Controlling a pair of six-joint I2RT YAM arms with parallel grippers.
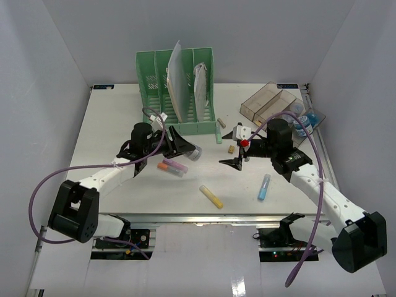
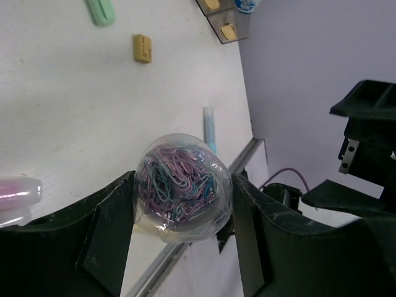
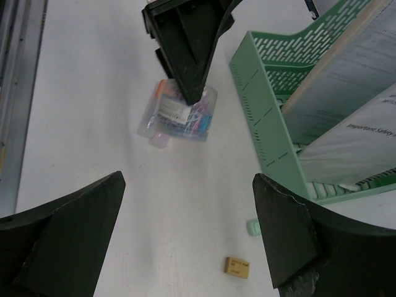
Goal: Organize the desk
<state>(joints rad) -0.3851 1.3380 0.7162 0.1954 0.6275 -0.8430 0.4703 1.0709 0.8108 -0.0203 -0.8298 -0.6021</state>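
- Top view, progress: found the white tabletop [image 1: 124, 124] carrying everything, metal rail along its near edge. Judged the tidying partly done at best. Noted papers standing in the green file rack [image 1: 151, 80] at the back. Counted loose items: an orange and a pink highlighter [image 1: 172, 166] side by side, a yellow highlighter [image 1: 211, 196], a blue highlighter [image 1: 264, 187] and a small tan eraser [image 1: 231, 149]. Placed the clear brown compartment tray [image 1: 266, 102] at far right. No writing legible from here.
- Top view, arms: caught the left claw [image 1: 184, 147] clenched on a clear tub of paper clips [image 1: 193, 153] just in front of the rack. Put the right claw [image 1: 230, 154] over the eraser, released and empty.
- Left wrist view: confirmed both fingers pressed against the round tub, coloured clips packed inside. Could tell it is lifted, not resting on the surface. Spotted two tan pieces already in the tray's compartments, which counts as sorted. Saw a blue-labelled bottle [image 2: 246, 5] at the top edge, print too small to read.
- Right wrist view: found the fingers wide apart with nothing between, and the eraser lying below. Read "Important Safe…" on a printed sheet [image 3: 365, 130] in the rack, with the rest cut off. Noted a white label on the tub, unreadable.
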